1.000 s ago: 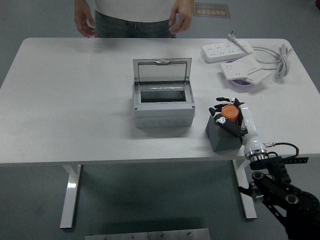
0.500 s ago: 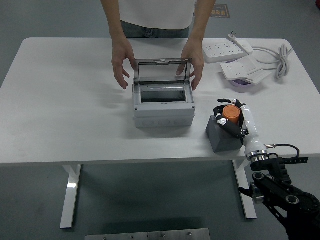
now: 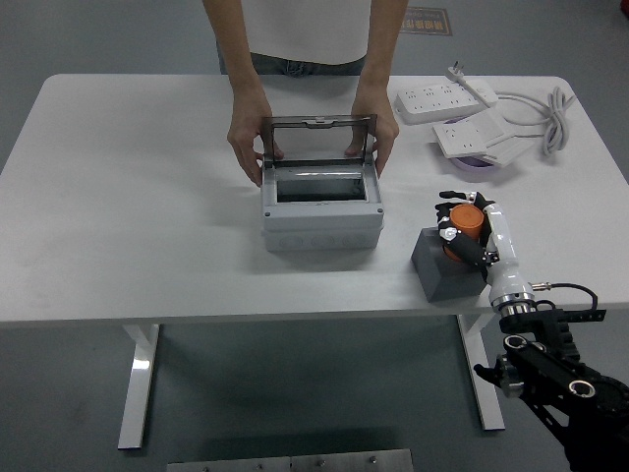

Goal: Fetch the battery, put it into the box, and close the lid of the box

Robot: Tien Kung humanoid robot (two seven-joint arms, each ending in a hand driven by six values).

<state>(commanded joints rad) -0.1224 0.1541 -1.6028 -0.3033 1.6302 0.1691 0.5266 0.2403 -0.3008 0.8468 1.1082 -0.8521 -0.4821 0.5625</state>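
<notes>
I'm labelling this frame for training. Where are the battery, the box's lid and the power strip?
battery (image 3: 466,221), head view, orange top.
lid (image 3: 317,141), head view, clear pane, standing open.
power strip (image 3: 444,96), head view, white upper face.

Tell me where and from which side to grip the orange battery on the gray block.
Grip the battery around its round orange sides, coming from the right and above. It sits on top of the gray block, so its sides look free. The right hand already has its fingers wrapped there.
</notes>
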